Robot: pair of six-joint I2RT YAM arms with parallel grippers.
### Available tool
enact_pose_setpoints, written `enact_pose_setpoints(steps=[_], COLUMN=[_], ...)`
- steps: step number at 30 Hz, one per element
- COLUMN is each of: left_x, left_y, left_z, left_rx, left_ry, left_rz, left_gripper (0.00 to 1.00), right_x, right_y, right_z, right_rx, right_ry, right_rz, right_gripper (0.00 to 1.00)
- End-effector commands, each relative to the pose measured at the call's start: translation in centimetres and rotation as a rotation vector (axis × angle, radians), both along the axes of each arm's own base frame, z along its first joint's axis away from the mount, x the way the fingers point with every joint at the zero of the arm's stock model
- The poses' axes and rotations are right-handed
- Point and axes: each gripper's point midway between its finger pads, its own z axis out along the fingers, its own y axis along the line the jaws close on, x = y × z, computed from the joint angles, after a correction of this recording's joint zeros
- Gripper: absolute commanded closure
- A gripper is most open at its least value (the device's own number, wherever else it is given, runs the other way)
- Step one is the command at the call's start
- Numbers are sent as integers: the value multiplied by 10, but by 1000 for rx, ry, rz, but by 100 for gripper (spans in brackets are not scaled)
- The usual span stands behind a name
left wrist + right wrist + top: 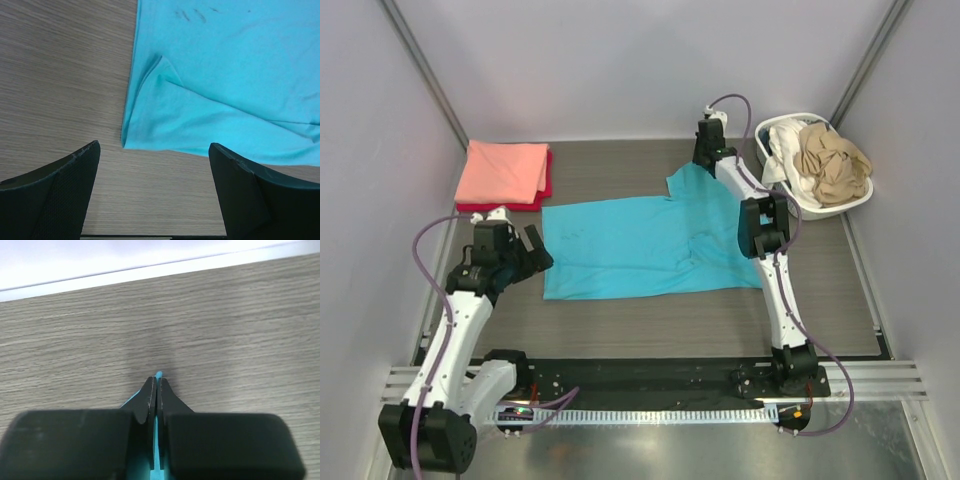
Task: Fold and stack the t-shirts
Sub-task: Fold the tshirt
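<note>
Peering past my right gripper (157,386), I see only a sliver of the bright turquoise cloth t-shirt (630,245) pinched in it, probably a sleeve; that arm reaches far back. Meanwhile my left gripper (155,147) hovers, spread wide, by the shirt's corner on the wooden surface (620,165).

Plain pale grey walls (620,60) enclose a wood-grain table (650,325) under soft, even light; metal posts (427,70) stand in the far corners.
</note>
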Motion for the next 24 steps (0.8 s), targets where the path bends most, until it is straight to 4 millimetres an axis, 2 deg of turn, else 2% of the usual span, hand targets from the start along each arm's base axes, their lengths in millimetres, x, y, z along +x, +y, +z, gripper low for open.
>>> enact_pose_setpoints(steps=[1,3,4,5,6,7,8,9,10,11,12,13,14,15,16,18,20,21,24], left_x=[26,44,53,72,83,96,115,127,143,160,169,184,193,200,215,228,246,255,264], left_y=[16,24,24,22,21,22,21,20,21,20,21,23,27,27,26,29,32,32,28], left_z=[7,2,1,-2,-4,-3,1,-17,-17,-15,-44,-37,-41,-62,-53,-58,-63,-57,-78], left_rx=[22,36,23,-4,-20,-29,-44,-36,-33,-26,9,22,45,67,68,93,126,140,135], left_ry=[-34,-36,-43,-66,-83,-106,-151,-119,-137,-172,-111,-130,-127,-86,-114,-111,-106,-111,-60], left_rz=[118,191,216,243,257,271,280,280,281,270,257,261,271,255,240,242,237,222,196], left_gripper=[13,17,19,26,28,32,34,34,34,34,33,31,30,30,29,29,29,30,32], right_x=[-9,-14,-12,-14,-20,-20,-21,-31,-33,-36,-50,-52,-57,-64,-63,-63,-62,-62,-61], right_y=[5,4,5,6,5,8,10,8,8,7,3,4,4,4,6,4,1,3,1], right_z=[6,1,16,20,16,22,41,30,33,51,32,38,39,45,50,65,69,70,66], right_rx=[27,30,42,54,63,88,110,112,138,155,156,181,207,223,225,207,204,218,240], right_ry=[15,23,-7,-10,5,-15,-43,-15,-25,-51,-8,-29,-34,-41,-56,-79,-88,-87,-78], right_rz=[26,29,25,28,25,17,22,13,-7,-18,-34,-45,-52,-42,-33,-18,-27,-21,-16], right_gripper=[99,99,99,99,99,99,99,99,99,99,99,99,99,99,99,99,99,99,99])
